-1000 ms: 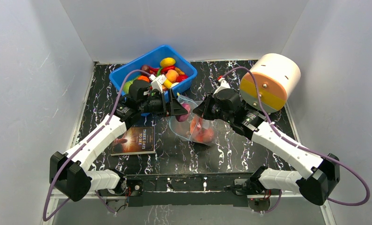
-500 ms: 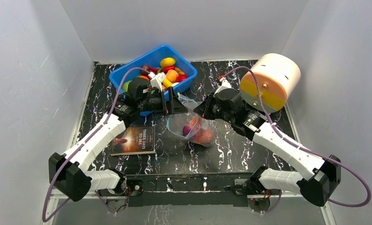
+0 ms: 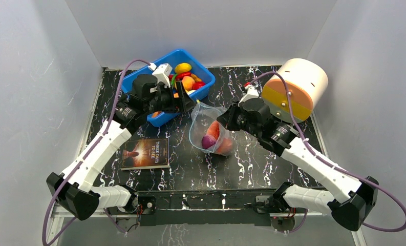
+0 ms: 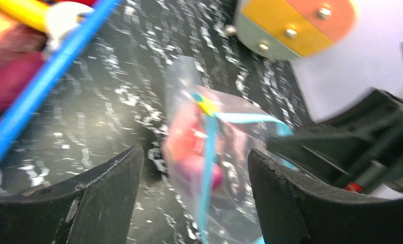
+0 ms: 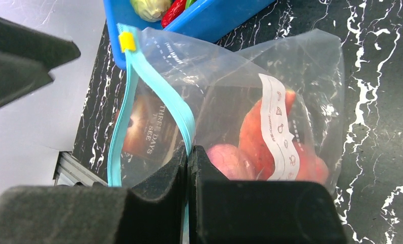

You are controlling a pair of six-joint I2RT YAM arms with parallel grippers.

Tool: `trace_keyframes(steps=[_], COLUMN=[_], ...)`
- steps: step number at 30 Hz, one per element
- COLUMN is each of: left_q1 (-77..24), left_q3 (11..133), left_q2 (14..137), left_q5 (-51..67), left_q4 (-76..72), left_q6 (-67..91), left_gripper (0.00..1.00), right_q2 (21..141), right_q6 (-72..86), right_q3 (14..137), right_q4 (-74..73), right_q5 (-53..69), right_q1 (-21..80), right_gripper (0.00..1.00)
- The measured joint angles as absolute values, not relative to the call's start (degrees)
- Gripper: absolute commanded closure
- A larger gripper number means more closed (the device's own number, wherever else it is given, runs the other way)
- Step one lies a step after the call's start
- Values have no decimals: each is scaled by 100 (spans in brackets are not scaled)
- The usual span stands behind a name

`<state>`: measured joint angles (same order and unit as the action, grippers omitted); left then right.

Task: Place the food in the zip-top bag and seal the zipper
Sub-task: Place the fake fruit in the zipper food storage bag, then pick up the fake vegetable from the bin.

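Note:
The zip-top bag (image 3: 211,123) stands open on the black marbled table, between the two grippers. My right gripper (image 5: 189,152) is shut on the near side of its blue-green zipper (image 5: 158,96) and holds the mouth up. Inside lie pieces of food: an orange-red piece (image 5: 257,137) and a purple onion (image 3: 208,141). More food (image 3: 185,77) fills the blue bin. My left gripper (image 3: 189,104) is open and empty just left of the bag's mouth, at the bin's near corner. In the blurred left wrist view the bag (image 4: 199,147) shows between its spread fingers (image 4: 113,178).
The blue bin (image 3: 150,65) sits at the back left, close behind the left gripper. A book (image 3: 146,152) lies at the front left. A big cream, orange and yellow cylinder (image 3: 295,87) stands at the back right, behind the right arm.
The purple onion left my left gripper and dropped into the bag. The left gripper then drew back from the mouth toward the bin. The right gripper kept its hold on the zipper.

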<state>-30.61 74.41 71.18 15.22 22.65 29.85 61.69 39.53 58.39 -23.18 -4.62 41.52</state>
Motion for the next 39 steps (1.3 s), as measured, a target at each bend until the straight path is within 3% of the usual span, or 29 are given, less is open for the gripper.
trace_keyframes(steps=[11,15,21,39], left_q1=[-2808,-2318,-1761,-1166], left_q3=[8012,8232,8554,9817], left_q2=[7990,8606,9376,11533], left_q5=[-897,-1212,-1678,-2456], left_q4=[2775,2838,2825,2880], left_q6=[2279,2112,1796,1194], left_gripper=[32,31,19,11], right_q2=[5502,5371,5290,5374], right_q6=[3754,3673,3573,3446], right_q3=[5824,5824,5824,5824], right_q4=[-2593,-2698,-2882,-2945], right_q5=[-633,-679,-720,-803], right_q1=[4152,4152,4152,4152], right_gripper=[100,100,100,100])
